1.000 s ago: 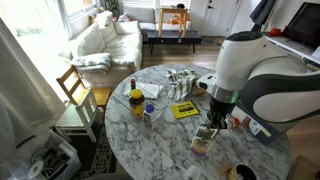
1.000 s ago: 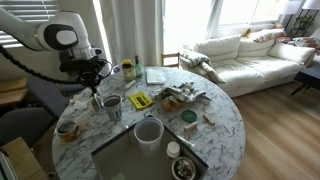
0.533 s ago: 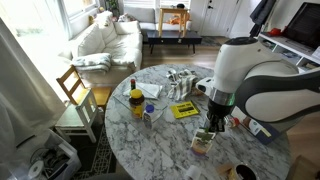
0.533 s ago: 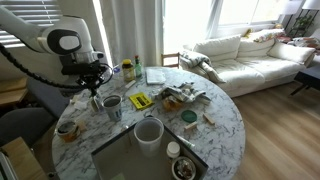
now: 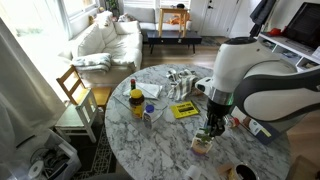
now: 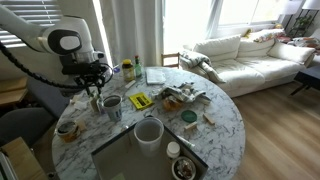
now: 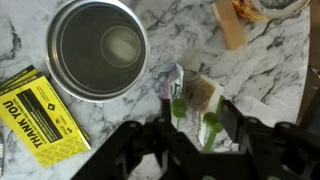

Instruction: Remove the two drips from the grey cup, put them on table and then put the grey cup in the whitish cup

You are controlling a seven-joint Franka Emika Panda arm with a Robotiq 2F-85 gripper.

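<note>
White and tan drips (image 7: 197, 93) lie on the bench (image 7: 180, 30) at the wrist view's lower middle between the half-open pincer (image 7: 196, 128) tips, so a crooked lift could snag one.

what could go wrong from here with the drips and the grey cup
1. The two drips lie between the fingers of the open end effector; lifting off may drag them across the table.
2. They sit close to the grey cup, so gripping its rim on that side might pinch one.
3. The yellow booklet crowds the cup's other side, leaving little finger room.
</note>
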